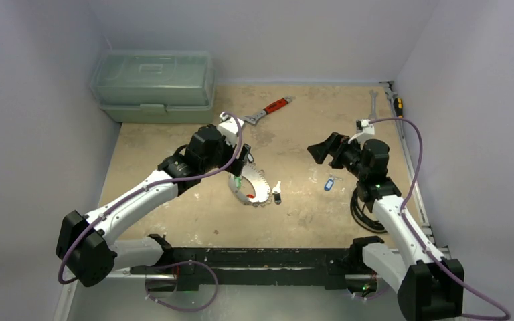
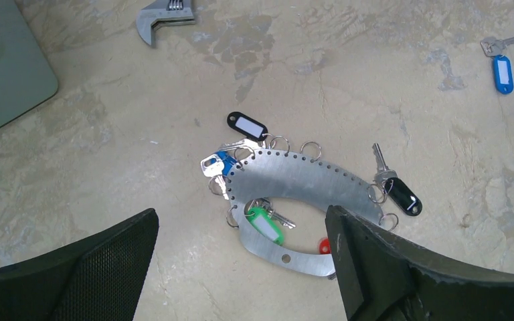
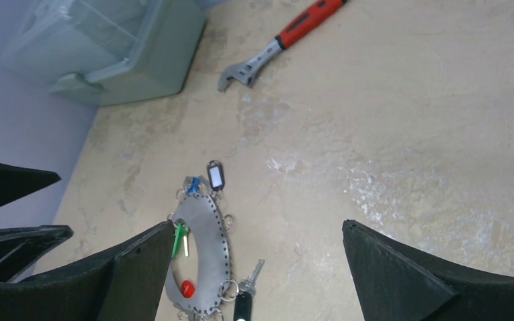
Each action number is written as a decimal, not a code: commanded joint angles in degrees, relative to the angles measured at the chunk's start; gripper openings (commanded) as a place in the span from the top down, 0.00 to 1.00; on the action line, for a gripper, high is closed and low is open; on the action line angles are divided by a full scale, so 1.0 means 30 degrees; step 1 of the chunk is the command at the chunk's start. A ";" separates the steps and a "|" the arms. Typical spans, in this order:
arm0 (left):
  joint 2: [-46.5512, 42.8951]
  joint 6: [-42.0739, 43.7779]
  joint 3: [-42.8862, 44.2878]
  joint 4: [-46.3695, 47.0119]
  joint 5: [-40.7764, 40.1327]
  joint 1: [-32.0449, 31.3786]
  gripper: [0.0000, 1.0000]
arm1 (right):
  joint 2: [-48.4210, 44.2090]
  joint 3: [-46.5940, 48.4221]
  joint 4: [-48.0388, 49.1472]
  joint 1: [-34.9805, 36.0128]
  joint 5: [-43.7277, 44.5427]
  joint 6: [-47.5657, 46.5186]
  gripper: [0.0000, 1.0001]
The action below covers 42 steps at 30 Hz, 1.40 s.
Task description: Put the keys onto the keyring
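Observation:
The keyring is a flat silvery crescent plate with holes and small split rings along its edge; it lies mid-table and also shows in the left wrist view and the right wrist view. A green-tagged key and a red tag lie inside its opening. A blue key and a black tag lie at its end. A black-tagged key touches its rim. A blue-tagged key lies apart on the right. My left gripper hovers open over the keyring. My right gripper is open and empty above the table.
A red-handled wrench lies behind the keyring. A green toolbox stands at the back left. A silver spanner and a screwdriver lie along the back right wall.

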 commanded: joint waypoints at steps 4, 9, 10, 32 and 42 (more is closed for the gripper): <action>-0.0409 0.0095 0.0800 0.0103 -0.0709 -0.0095 0.06 | 0.1436 0.1646 -0.2101 0.0239 0.0451 -0.0102 0.01; -0.0555 0.0124 0.0802 0.0028 -0.0929 -0.0089 0.06 | 0.2139 0.2385 -0.2123 0.0755 0.0417 0.0054 0.01; -0.0569 0.0126 0.0801 0.0016 -0.0979 -0.0086 0.06 | 0.2337 0.2542 -0.2123 0.0919 0.0363 0.0152 0.01; -0.1127 0.0067 0.0631 -0.0045 -0.1588 -0.0093 0.09 | 0.9544 0.5579 -0.0161 0.6634 0.1281 0.4879 0.21; -0.1115 0.0096 0.0640 -0.0030 -0.1799 -0.0086 0.10 | 1.3146 0.6681 0.0355 0.7811 0.1315 0.6327 0.29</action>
